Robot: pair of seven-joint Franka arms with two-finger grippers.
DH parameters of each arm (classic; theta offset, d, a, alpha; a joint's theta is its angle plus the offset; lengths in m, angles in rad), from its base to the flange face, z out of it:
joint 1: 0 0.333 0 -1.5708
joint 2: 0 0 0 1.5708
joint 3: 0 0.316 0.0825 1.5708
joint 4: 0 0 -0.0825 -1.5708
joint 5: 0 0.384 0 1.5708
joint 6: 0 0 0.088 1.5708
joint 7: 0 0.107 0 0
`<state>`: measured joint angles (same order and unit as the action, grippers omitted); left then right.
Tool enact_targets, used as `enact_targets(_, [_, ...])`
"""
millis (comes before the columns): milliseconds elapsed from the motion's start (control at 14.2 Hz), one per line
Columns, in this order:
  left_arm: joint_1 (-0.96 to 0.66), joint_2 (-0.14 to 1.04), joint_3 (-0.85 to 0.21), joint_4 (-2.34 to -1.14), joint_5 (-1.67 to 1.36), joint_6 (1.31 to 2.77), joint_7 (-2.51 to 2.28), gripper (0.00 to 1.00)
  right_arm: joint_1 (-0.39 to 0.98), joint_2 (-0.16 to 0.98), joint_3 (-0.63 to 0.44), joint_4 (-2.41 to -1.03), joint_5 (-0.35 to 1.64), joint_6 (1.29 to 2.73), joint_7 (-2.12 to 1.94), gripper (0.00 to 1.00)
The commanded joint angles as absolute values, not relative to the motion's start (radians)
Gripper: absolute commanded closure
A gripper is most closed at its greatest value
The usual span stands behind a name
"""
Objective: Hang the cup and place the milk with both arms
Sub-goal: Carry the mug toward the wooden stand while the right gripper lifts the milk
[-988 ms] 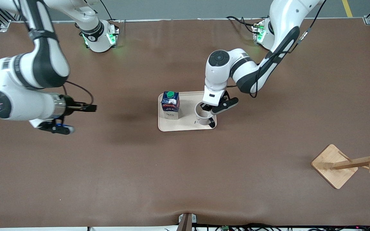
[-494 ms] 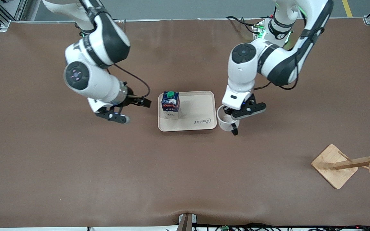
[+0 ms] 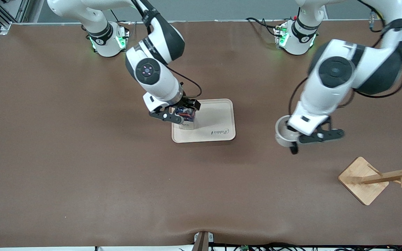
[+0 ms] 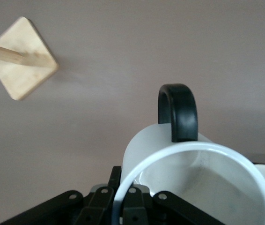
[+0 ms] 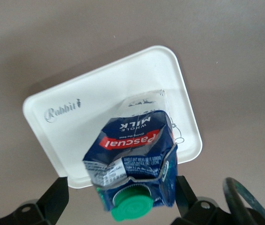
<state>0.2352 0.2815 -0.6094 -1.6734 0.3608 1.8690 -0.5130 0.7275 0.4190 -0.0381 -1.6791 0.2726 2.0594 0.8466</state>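
Note:
The white cup [image 3: 282,134] with its black handle [image 4: 177,112] hangs in my left gripper [image 3: 292,138], in the air over bare table between the tray and the wooden rack. The left gripper [image 4: 118,199] is shut on the cup's rim, one finger inside and one outside. The dark blue milk [image 3: 187,113] with a green cap stands on the white tray [image 3: 218,120]. My right gripper [image 3: 180,111] is down at the milk, open, one finger on each side. In the right wrist view the milk [image 5: 132,150] sits between the fingers of the right gripper [image 5: 121,190].
A wooden cup rack [image 3: 361,179] with pegs stands on a square base at the left arm's end, nearer to the front camera than the tray; it also shows in the left wrist view [image 4: 22,61]. The tray [image 5: 76,122] bears the word "Rabbit".
My left gripper lifted the cup off the tray and carried it toward the rack. My right arm swung in from its end of the table and set its open gripper around the milk.

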Motion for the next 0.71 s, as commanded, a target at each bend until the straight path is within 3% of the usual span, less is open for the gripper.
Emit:
enact_targets(0, [0.325, 0.246, -0.62, -1.669, 0.336, 1.836, -0.327, 1.0, 0.762, 0.46, -0.054, -1.683, 0.197, 2.069, 0.867, 0.0])
enact_targets(71, [0.357, 0.239, -0.62, -1.669, 0.336, 1.835, -0.268, 1.0, 0.765, 0.463, -0.052, -1.683, 0.183, 2.069, 0.871, 0.39])
enact_targets(141, [0.38, 0.229, -0.62, -1.669, 0.334, 1.835, -0.209, 1.0, 0.762, 0.465, -0.052, -1.681, 0.173, 2.065, 0.871, 0.98])
enact_targets(353, [0.461, 0.23, -0.618, -1.648, 0.336, 1.835, -0.016, 1.0, 0.73, 0.445, -0.058, -1.649, 0.186, 2.014, 0.871, 1.0])
enact_targets(635, [0.534, 0.258, -0.614, -1.58, 0.331, 1.836, 0.202, 1.0, 0.557, 0.419, -0.055, -1.463, 0.233, 1.668, 0.824, 1.0])
